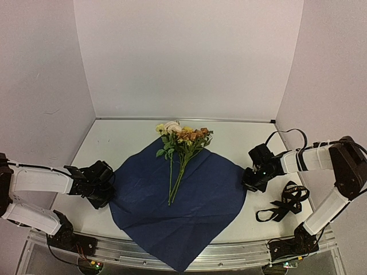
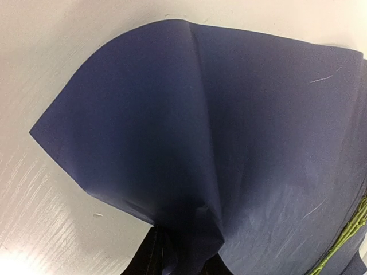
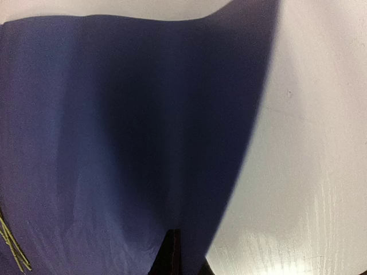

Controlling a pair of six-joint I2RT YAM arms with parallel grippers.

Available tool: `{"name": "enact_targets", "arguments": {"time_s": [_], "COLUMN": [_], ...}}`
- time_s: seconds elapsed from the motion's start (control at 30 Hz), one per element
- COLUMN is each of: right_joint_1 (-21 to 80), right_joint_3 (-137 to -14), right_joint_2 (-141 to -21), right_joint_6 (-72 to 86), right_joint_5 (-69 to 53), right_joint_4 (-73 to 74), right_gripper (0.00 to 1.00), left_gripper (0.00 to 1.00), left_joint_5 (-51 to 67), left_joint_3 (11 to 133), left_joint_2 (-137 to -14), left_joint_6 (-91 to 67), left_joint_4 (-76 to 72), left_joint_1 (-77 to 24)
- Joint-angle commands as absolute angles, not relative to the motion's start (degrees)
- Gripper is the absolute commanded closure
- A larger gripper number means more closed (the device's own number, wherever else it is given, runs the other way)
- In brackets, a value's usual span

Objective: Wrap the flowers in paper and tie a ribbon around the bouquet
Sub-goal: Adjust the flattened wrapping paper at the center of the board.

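The paper (image 1: 189,212) lay navy face up as a diamond on the tabletop (image 1: 114,143), its near corner hanging over the near edge. The flowers (image 1: 182,150) lay on its middle, blooms toward the far edge, stems pointing near. We saw the left claw (image 1: 106,195) at the paper's left corner, narrowed onto it, with the sheet bunched between the fingers and humped up off the tabletop. The right claw (image 1: 250,182) sat at the right corner, closed tight and pinching that edge, paper raised there too. The ribbon (image 1: 285,205) lay loose toward the right edge, by the right arm, off the paper.
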State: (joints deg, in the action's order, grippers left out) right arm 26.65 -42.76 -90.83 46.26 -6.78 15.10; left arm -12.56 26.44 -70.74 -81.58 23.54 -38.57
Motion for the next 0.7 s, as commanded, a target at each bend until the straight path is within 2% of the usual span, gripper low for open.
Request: {"name": "enact_targets", "arguments": {"time_s": [0.0, 0.07, 0.1, 0.23, 0.37, 0.6, 0.67], "right_joint_1": [26.2, 26.2, 26.2, 26.9, 28.4, 31.5, 32.4], "right_joint_3": [-41.8, -40.9, -40.8, -44.2, -48.4, -51.7, -52.1], "right_joint_2": [-88.1, -87.2, -86.7, -83.7, -80.9, -77.9, -77.6], "right_joint_6": [45.9, 45.9, 45.7, 42.4, 38.6, 34.3, 33.1], "right_joint_5": [-6.2, -6.7, -7.1, -7.9, -7.4, -8.8, -9.5], "right_joint_4": [19.3, 20.0, 20.8, 28.8, 38.8, 44.4, 44.9], "right_gripper": [1.00, 0.99, 0.97, 0.74, 0.54, 0.35, 0.32], "left_gripper": [0.80, 0.72, 0.63, 0.39, 0.27, 0.02, 0.00], "left_joint_5": [-13.3, -12.8, -12.5, -11.5, -13.4, -21.7, -22.7], "left_joint_3": [27.7, 27.9, 28.0, 27.6, 31.3, 39.5, 41.5], "left_joint_2": [-70.2, -70.6, -70.9, -70.1, -69.7, -66.8, -66.3], "left_joint_6": [-78.0, -77.0, -76.6, -75.5, -74.8, -76.2, -75.8], "left_joint_4": [26.3, 26.4, 26.3, 25.7, 32.9, 47.7, 50.0], "left_joint_1": [-38.2, -38.1, -38.1, -38.2, -38.9, -42.8, -44.1]}}
